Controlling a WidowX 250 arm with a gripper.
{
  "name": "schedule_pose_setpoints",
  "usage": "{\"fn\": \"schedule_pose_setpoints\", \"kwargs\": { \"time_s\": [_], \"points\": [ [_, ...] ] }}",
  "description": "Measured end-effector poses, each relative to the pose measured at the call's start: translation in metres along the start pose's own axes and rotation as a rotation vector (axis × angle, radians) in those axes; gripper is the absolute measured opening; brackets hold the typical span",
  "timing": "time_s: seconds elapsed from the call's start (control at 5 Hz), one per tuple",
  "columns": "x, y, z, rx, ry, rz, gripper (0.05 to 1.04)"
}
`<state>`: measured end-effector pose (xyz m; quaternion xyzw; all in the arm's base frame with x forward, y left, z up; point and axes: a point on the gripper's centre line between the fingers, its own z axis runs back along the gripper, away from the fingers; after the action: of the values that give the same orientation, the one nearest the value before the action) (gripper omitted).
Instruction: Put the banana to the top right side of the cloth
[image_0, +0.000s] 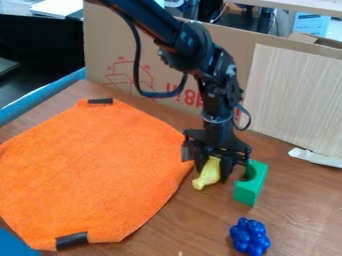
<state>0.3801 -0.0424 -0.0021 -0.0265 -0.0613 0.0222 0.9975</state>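
Near the orange cloth (93, 170), the tool (212, 175) pinches the banana (208, 173); farther from the cloth, a green block (248, 191)

A brown table (294, 182) carries an orange cloth (93, 170); a banana (209, 173); green block (250, 188); blue cluster (249, 237); white strip (316, 157).

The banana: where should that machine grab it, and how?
Probably around the middle of the banana, from above, across its long sides: its body is longer than wide, so that spans the narrow way. The green block close by at picture right would crowd a sideways approach.
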Motion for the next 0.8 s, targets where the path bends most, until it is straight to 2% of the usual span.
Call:
{"fn": "schedule_pose_setpoints", "kwargs": {
  "time_s": [0.2, 0.6, 0.8],
  "points": [
    [0.001, -0.001, 0.028, -0.04, -0.043, -0.036, 0.531],
    [-0.005, 0.015, 0.101, -0.104, -0.186, -0.143, 0.531],
    [-0.013, 0.051, 0.117, -0.088, -0.202, -0.093, 0.531]
  ]
}}
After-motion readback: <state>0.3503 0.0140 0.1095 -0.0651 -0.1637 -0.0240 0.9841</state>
